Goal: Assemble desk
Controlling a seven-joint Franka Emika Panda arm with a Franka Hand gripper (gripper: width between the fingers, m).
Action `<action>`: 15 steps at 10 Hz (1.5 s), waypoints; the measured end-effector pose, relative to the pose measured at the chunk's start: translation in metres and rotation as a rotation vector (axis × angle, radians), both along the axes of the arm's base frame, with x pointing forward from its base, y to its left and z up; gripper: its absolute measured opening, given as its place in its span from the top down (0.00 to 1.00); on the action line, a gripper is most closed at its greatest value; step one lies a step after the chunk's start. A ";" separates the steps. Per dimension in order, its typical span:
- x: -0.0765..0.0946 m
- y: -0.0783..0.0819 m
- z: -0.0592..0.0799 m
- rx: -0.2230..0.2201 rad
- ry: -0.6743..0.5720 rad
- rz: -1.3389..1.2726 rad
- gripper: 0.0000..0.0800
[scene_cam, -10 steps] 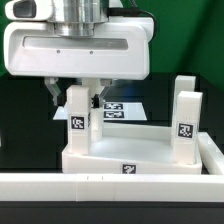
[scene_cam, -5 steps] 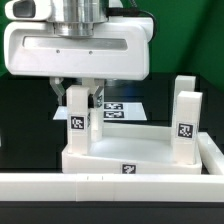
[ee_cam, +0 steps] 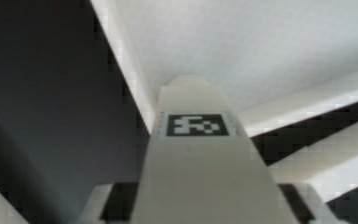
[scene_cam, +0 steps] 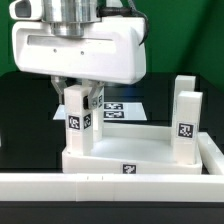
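Observation:
The desk top (scene_cam: 128, 160) lies as a white rimmed tray behind the front rail. Two white legs stand upright in its near corners. One leg (scene_cam: 78, 122) is on the exterior view's left and the other leg (scene_cam: 186, 116) on the right. My gripper (scene_cam: 78, 96) hangs over the left leg with its fingers (scene_cam: 95, 98) pressed on either side of the leg's upper part. In the wrist view that leg (ee_cam: 201, 160) fills the middle with its tag facing the camera, and my gripper (ee_cam: 206, 208) is shut on it.
A long white rail wall (scene_cam: 100, 190) runs across the front, with a raised side (scene_cam: 212, 152) at the exterior view's right. The marker board (scene_cam: 122, 108) lies flat on the black table behind the desk top.
The fingers have closed in from either side onto the left leg. The gripper body has since turned a little, and the leg stays standing in its corner.

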State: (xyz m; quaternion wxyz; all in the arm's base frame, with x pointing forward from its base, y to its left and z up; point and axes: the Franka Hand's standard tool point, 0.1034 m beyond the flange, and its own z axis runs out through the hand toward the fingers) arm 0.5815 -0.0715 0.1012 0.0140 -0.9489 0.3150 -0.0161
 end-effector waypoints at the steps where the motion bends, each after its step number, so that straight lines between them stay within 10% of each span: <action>1: 0.000 0.000 0.000 0.014 -0.001 -0.133 0.64; 11: 0.002 0.000 0.000 0.050 0.010 -0.657 0.63; 12: 0.001 0.001 -0.001 0.048 0.011 -0.645 0.36; 15: 0.002 0.000 0.000 0.024 0.002 -0.321 0.20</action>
